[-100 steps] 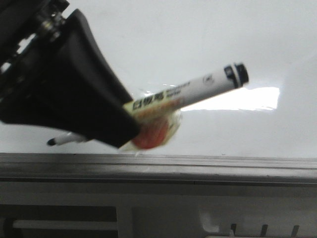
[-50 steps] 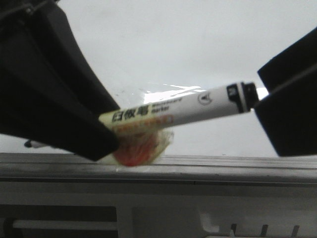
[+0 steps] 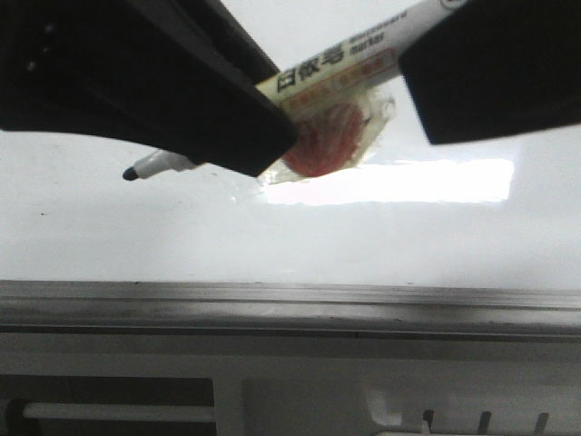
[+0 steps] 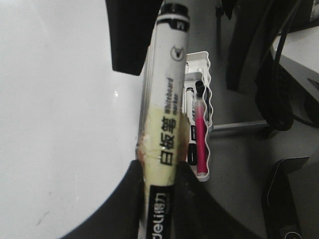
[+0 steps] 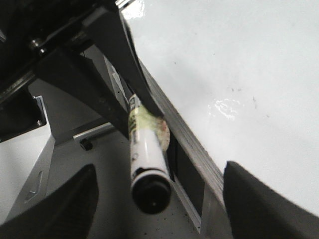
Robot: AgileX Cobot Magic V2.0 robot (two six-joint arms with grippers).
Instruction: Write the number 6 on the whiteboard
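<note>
My left gripper (image 3: 259, 127) is shut on a white board marker (image 3: 340, 64) wrapped in yellowish tape with a red wad. The marker's uncapped black tip (image 3: 132, 173) hangs just over the glossy whiteboard (image 3: 381, 227). In the left wrist view the fingers (image 4: 199, 204) clamp the marker barrel (image 4: 167, 119). My right gripper (image 5: 159, 209) is open, its fingers either side of the marker's black end cap (image 5: 149, 194) without touching it. It shows as a black block (image 3: 481, 73) in the front view. No number 6 or other marker line shows on the board.
The grey metal frame rail (image 3: 290, 304) runs along the whiteboard's near edge. A white wavy-edged tray (image 4: 205, 94) beside the board holds a pink marker (image 4: 200, 134) and a black-and-white one. Dark cables and equipment lie beyond it (image 4: 279, 89).
My left gripper has carried the marker farther over the board, away from the rail. My right gripper has come in from the right and now straddles the marker's rear end.
</note>
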